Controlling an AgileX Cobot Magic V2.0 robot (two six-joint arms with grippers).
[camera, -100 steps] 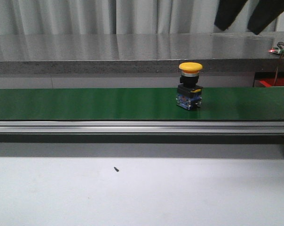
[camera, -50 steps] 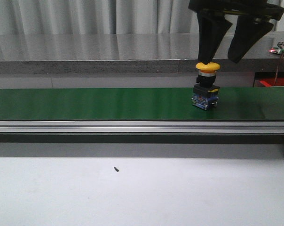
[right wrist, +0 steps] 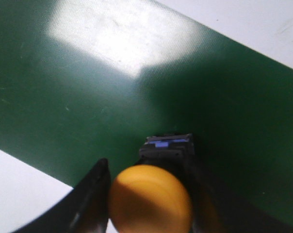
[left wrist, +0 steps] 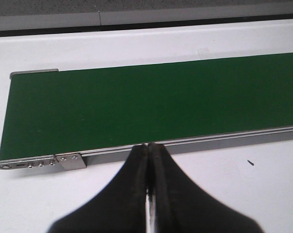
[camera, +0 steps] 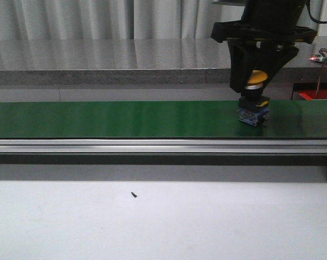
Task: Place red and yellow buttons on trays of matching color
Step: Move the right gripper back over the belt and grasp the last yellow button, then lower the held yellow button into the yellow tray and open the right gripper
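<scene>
the right gripper (camera: 256, 81), pointing straight down, has its black fingers spread around but not clamped on the glossy domed yellow button (camera: 255, 79), which stands upright on the matte green belt (camera: 125, 119).

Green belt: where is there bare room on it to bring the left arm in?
The green belt is bare from its left end up to the yellow button. The white table in front of the rail holds only a small black speck. It is crowded at the belt's right, where the right tool straddles the button.
</scene>
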